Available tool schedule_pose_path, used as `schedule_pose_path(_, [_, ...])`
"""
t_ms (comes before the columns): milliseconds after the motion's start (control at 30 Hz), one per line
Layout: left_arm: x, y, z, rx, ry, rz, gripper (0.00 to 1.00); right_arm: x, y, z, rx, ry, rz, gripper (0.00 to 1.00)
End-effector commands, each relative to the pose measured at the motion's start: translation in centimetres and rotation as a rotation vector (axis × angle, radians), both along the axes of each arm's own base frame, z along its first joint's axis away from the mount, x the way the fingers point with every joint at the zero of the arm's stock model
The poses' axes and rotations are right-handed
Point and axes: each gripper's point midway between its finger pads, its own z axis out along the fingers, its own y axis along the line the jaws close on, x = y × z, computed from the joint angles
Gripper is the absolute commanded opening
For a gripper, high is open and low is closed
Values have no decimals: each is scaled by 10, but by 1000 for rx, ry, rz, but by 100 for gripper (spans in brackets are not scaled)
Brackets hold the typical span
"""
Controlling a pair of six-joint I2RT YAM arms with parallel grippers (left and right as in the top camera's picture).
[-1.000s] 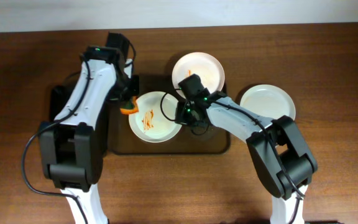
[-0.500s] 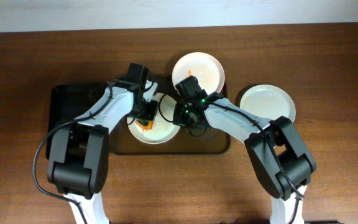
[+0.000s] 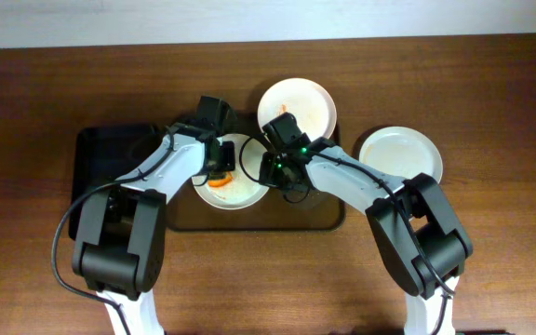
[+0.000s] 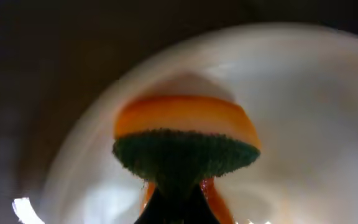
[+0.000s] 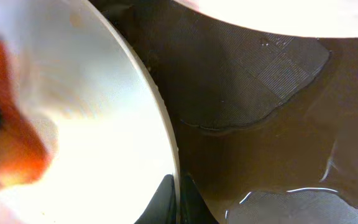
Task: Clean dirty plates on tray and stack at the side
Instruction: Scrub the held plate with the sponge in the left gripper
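A white plate [image 3: 240, 192] lies on the dark tray [image 3: 319, 216] at the middle. My left gripper [image 3: 218, 175] is shut on an orange and green sponge [image 4: 185, 140] and presses it on this plate [image 4: 303, 112]. My right gripper [image 3: 270, 173] is shut on the plate's right rim [image 5: 166, 143]; the sponge [image 5: 5, 143] shows blurred at the left of that view. A second dirty plate [image 3: 296, 107] with an orange smear sits at the tray's back. A clean white plate [image 3: 400, 154] lies on the table to the right.
A black mat or second tray [image 3: 110, 158] lies at the left. The wooden table [image 3: 491, 251] surrounds the tray. Wet film shines on the tray floor [image 5: 260, 81] in the right wrist view.
My left gripper carried the sponge from the plate's left edge onto the plate and rubbed across it; the orange smear on the plate has largely gone. The right gripper stayed on the rim.
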Motion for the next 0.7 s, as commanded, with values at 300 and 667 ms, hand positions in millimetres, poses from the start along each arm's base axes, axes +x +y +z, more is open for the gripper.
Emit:
schedule_pose_path(300, [-90,-37,-27,-249,362,-444,0,-9,0,-15,-29,33,24,4])
schedule_pose_path(667, [-51,-42,-15,-336,212,-452,0,-10,0,-15,-29,34,24,4])
